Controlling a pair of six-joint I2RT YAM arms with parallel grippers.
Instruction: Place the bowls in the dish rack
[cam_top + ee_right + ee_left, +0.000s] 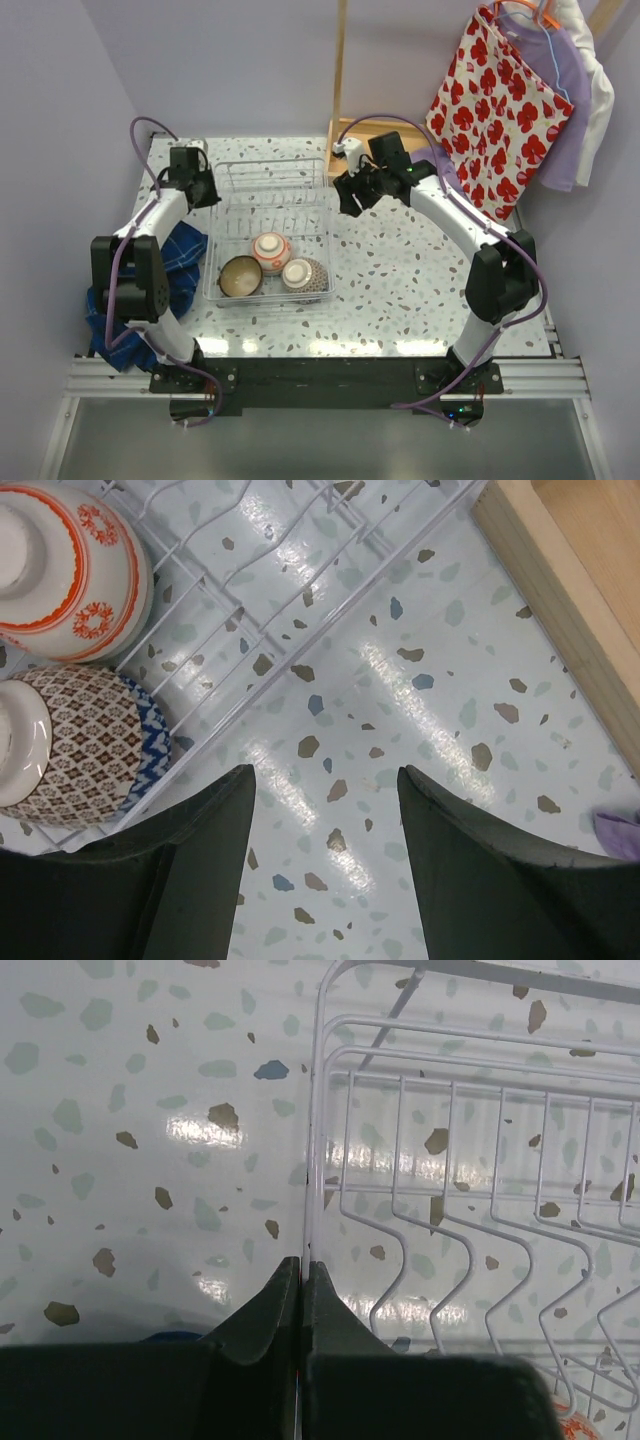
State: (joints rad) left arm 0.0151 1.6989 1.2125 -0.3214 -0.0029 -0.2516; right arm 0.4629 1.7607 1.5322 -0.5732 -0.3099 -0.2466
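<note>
The clear wire dish rack (272,176) stands left of centre on the table. Three bowls sit at its near end: a brown glazed bowl (240,277), an upturned red/orange patterned bowl (271,250) and an upturned brown net-patterned bowl (306,274). The other bowls are out of view. My left gripper (203,189) is shut on the rack's left rim wire (312,1160); the wire runs between its fingertips (303,1265). My right gripper (349,197) is open and empty over bare table just right of the rack (325,780). The red/orange bowl (70,570) and net-patterned bowl (85,745) lie to its left.
A blue cloth (178,256) lies by the left arm at the rack's left side. A shallow wooden box (352,130) with an upright wooden pole stands behind the right gripper; its edge shows in the right wrist view (560,590). A red-flowered bag (497,110) and clothes hang at the back right.
</note>
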